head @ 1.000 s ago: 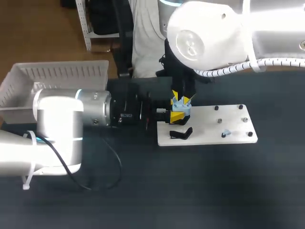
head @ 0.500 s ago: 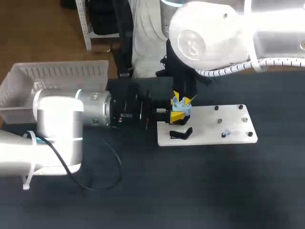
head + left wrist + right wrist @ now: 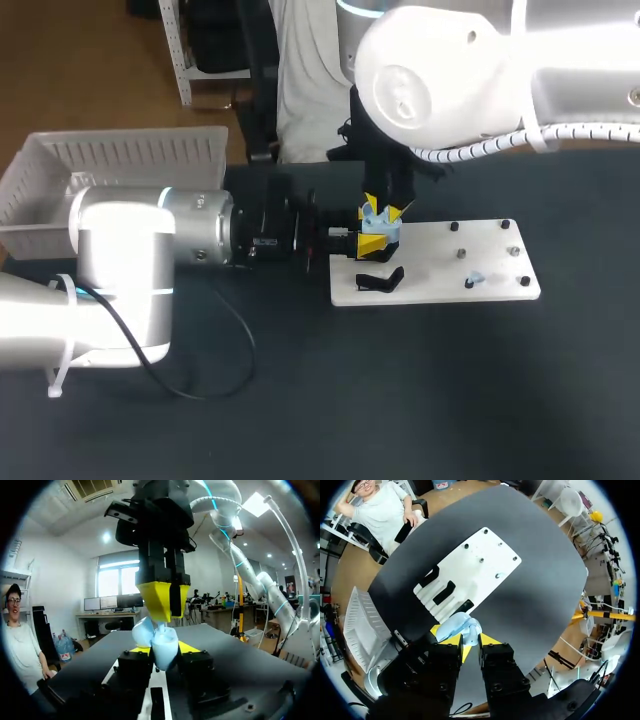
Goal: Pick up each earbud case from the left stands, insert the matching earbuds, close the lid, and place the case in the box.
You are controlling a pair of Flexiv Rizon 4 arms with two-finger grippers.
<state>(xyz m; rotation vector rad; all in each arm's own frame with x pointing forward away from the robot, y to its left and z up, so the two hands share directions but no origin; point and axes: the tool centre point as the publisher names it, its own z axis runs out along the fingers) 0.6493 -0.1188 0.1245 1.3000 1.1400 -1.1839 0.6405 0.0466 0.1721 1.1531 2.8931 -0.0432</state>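
gripping a blue case (image 3: pixel 159 645), left hand (image 3: pixel 372 244) above white board (image 3: pixel 435 272).

The head view is brightly lit from overhead; the white shell of the right arm (image 3: pixel 430 70), upper right, is blown out by glare; the left arm (image 3: pixel 120 250) is glazed likewise; the black table (image 3: pixel 420 400) is rendered dark and matte; in the left wrist view the pale earbud case (image 3: pixel 157 642) is picked out against a dim foreground.
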